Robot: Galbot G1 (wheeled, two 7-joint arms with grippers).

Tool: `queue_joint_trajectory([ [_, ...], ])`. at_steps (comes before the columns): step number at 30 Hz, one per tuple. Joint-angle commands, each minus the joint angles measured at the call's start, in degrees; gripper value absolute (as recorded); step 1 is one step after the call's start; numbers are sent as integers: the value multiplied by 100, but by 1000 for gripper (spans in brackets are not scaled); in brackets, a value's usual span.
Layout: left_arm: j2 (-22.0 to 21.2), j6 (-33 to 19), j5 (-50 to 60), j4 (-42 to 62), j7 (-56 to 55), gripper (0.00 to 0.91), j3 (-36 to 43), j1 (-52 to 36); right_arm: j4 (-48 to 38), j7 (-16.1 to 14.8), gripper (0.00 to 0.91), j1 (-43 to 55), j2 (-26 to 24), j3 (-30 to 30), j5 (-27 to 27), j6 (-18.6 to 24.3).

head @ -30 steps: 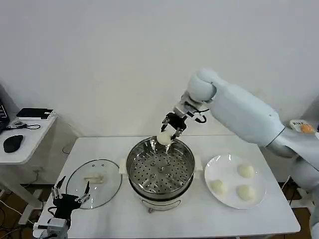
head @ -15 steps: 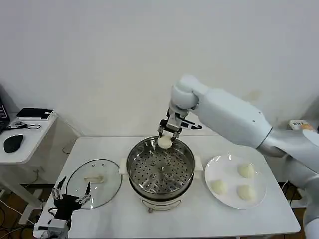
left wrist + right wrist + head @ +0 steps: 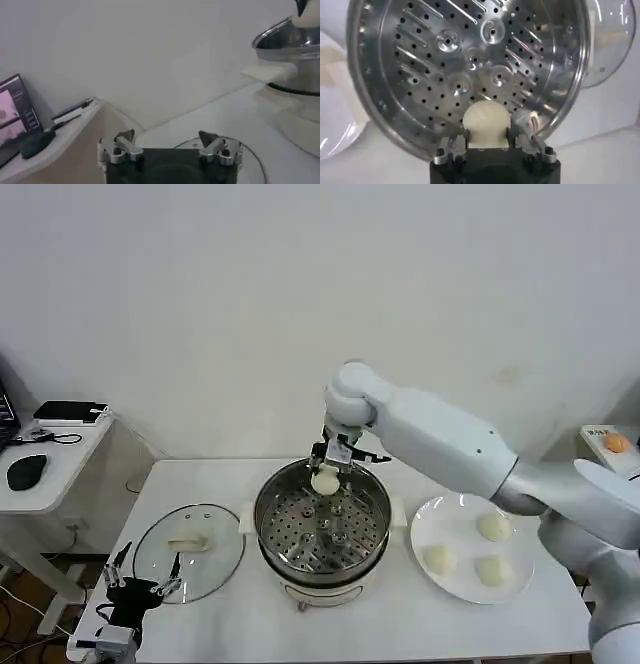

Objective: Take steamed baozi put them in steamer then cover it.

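steel steamer point(image 3: 322, 529), 12 o'clock rim: right gripper point(image 3: 327, 467) clamped on first baozi point(image 3: 325, 480), lowering then release next; left gripper point(image 3: 140, 586) idle, spread, beside cover point(image 3: 190, 549).

The right arm reaches from four o'clock toward centre, elbow raised, wrist bent straight down; the right gripper point(image 3: 326, 467) pinches a load between its fingers point(image 3: 451, 145). The left gripper point(image 3: 139, 576) idles at seven o'clock, fingers point(image 3: 124, 137) spread.

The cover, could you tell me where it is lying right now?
In the head view the cover lies flat on the table's left side, beside the steamer, with the left tool at its near edge.
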Motion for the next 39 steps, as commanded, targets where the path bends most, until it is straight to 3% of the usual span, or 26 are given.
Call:
queue_joint_trajectory([
  [1, 7, -2, 4, 23, 1, 907, 8, 1, -48, 156, 524, -160, 69, 1, -228, 18],
  [11, 48, -7, -5, 156, -4, 907, 7, -47, -354, 433, 524, -233, 202, 18, -323, 69],
  [12, 43, -5, -7, 166, -4, 907, 8, -53, -372, 430, 836, -238, 214, 25, -322, 73],
  [13, 43, -5, -7, 165, -3, 907, 11, -54, -384, 425, 907, -235, 212, 23, -314, 69],
  [24, 49, -5, -9, 185, -2, 907, 14, -52, -148, 364, 907, -134, 36, -13, -152, -176],
  [27, 35, -6, -8, 155, 2, 907, 21, -43, 139, 513, 907, -54, -191, -7, 43, -362],
  [31, 24, -9, -14, 138, -2, 907, 23, -25, 680, 439, 907, 201, -643, 62, 402, -562],
  [36, -39, -4, -21, 64, 12, 907, 26, -14, 1023, 459, 907, 501, -1151, 267, 1546, -1026],
  [39, -66, 1, -61, -27, 23, 907, 5, 15, 1225, 643, 907, 703, -1670, 308, 2511, -1597],
])
